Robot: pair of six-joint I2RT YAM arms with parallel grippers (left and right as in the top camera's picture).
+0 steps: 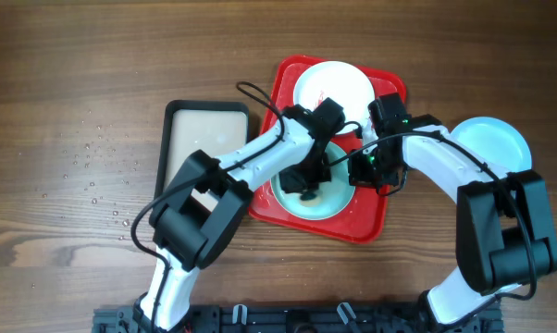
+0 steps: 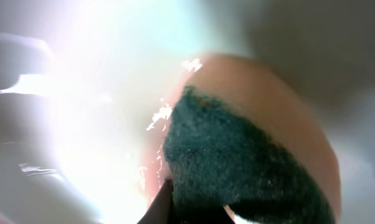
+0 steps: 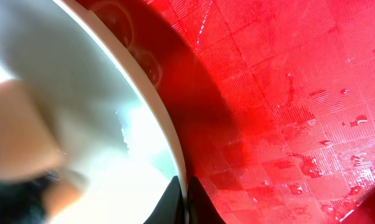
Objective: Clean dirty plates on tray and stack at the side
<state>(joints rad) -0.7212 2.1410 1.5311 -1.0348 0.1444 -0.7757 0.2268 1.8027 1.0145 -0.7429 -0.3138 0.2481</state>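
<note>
Evidently clamped the left hand (image 1: 308, 178) on a sponge (image 2: 237, 168) to scrub the pale blue plate (image 1: 329, 205) in the lower half of the red tray (image 1: 371, 222), mid-frame, and pinched that plate's rim with the right hand (image 3: 184, 198), presumably to stop it sliding.

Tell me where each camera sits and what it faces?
Overhead: above the table, looking straight down; tray, left gripper and right gripper show.
Left wrist: on the left arm, close over sponge and plate; one finger shows.
Right wrist: on the right arm, low beside that plate's rim; its fingers show.
Shared: both wrist views see the same plate.
</note>
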